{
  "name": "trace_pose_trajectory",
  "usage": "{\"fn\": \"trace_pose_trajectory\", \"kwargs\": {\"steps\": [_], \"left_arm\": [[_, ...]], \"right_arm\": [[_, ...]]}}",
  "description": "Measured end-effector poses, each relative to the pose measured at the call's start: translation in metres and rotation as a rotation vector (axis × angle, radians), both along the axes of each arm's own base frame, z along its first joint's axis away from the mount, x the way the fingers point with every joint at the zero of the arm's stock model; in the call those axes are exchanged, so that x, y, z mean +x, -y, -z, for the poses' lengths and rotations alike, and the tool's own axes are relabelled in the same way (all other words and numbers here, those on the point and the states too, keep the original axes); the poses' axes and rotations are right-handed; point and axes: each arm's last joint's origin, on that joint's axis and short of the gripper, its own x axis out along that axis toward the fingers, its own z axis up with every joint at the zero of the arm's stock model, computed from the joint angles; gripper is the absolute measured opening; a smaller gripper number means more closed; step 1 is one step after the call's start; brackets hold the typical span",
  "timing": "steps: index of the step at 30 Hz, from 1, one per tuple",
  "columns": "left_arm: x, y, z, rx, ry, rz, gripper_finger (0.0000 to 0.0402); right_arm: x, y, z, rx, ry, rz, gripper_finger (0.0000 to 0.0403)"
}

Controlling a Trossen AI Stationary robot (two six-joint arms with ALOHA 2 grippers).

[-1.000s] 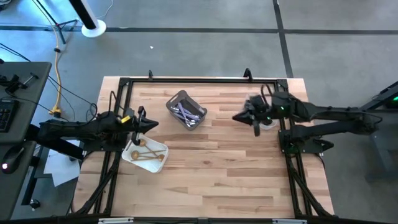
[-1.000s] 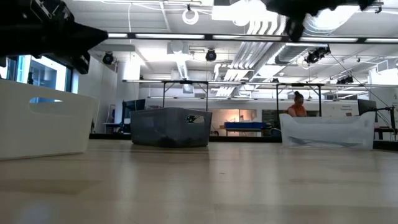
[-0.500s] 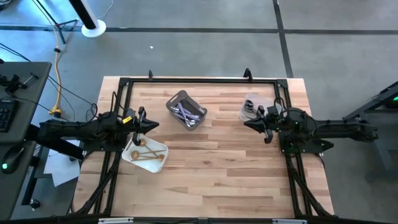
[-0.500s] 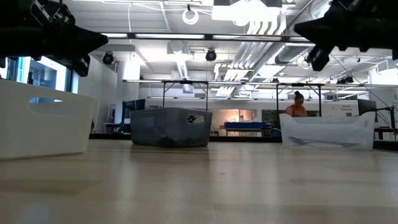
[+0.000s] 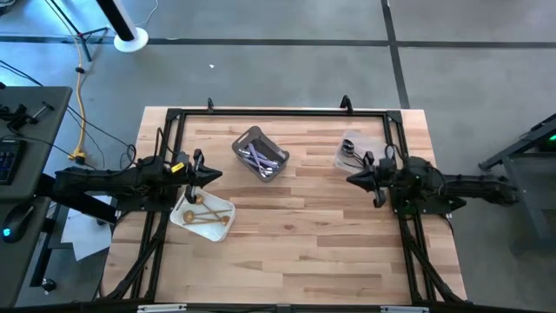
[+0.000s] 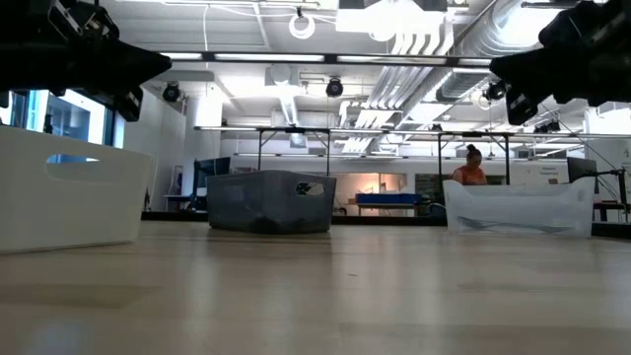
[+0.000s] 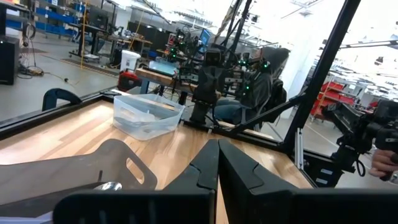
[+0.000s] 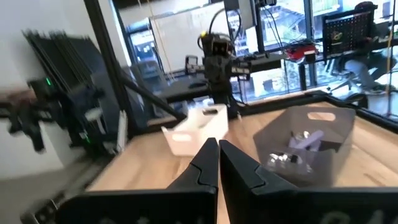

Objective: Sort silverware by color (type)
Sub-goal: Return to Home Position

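Note:
The silverware lies in three containers. Gold pieces [image 5: 207,212] are in the white tray [image 5: 228,209] at the left. Lilac-handled and silver pieces [image 5: 261,158] are in the grey bin [image 5: 248,137] at the far middle, also seen in the right wrist view [image 8: 305,140]. Shiny pieces [image 5: 348,148] are in the clear tub [image 5: 340,158] at the far right. My left gripper [image 5: 217,174] is shut and empty, level above the white tray's far end. My right gripper [image 5: 350,180] is shut and empty, level, just near of the clear tub.
A black frame [image 5: 278,112] runs along the table's far edge and down both sides by the arm bases. Bare wood [image 5: 295,235] fills the middle and the near half. A person [image 6: 471,168] shows in the room behind the table.
My right gripper has come down from high over the clear tub and drawn back toward the table's right edge, a little toward the near edge, tipping up to level. It has stayed shut and empty. The containers have not moved.

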Motion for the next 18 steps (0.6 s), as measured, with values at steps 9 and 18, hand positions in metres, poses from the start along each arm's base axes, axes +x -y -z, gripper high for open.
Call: {"fn": "trace_pose_trajectory", "kwargs": {"steps": [9, 18], "left_arm": [[0.0, 0.0, 0.0, 0.0, 0.0, 0.0, 0.0001], [-0.002, 0.0, 0.0, 0.001, 0.003, 0.0, 0.0001]], "right_arm": [[-0.001, 0.0, 0.014, 0.031, -0.14, 0.017, 0.0], [-0.002, 0.0, 0.024, 0.042, -0.25, 0.024, 0.0]]}}
